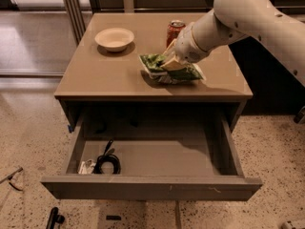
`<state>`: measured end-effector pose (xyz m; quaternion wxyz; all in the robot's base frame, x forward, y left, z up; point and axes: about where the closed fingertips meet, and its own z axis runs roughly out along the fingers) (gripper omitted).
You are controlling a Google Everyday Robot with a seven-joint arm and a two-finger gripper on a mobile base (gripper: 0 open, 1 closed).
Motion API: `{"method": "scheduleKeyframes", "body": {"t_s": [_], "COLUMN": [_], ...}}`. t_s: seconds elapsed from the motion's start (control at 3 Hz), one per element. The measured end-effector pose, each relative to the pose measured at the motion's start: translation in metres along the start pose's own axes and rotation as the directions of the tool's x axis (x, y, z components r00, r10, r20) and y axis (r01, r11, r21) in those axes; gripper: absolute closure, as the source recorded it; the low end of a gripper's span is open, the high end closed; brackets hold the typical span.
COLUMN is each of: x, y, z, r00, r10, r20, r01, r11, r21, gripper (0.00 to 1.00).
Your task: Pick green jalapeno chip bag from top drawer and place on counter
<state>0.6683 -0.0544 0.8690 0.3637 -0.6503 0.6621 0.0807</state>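
Note:
The green jalapeno chip bag (157,68) lies on the counter (109,70), right of its middle. My gripper (170,60) reaches in from the upper right and rests on top of the bag, its tan fingers against the foil. The top drawer (152,185) stands pulled wide open below the counter's front edge. An orange-red soda can (174,31) stands just behind the gripper.
A white bowl (114,38) sits at the counter's back left. A coiled black cable (106,162) and a small white item lie in the drawer's front left corner. My white arm (257,18) spans the upper right. Speckled floor surrounds the cabinet.

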Motion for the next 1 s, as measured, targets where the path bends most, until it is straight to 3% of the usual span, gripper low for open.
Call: {"method": "scheduleKeyframes", "body": {"t_s": [0.33,0.67,1.0], "x": [0.0000,-0.0001,-0.0001], "y": [0.0000,0.0001,0.0001], "z": [0.0001,0.0002,0.0002], "r00": [1.000,1.000,1.000], "r10": [0.000,0.000,0.000], "r20": [0.000,0.000,0.000], "r01": [0.000,0.000,0.000], "r11": [1.0000,1.0000,1.0000], "r21": [0.000,0.000,0.000], "gripper": [0.06,0.00,0.00]}}
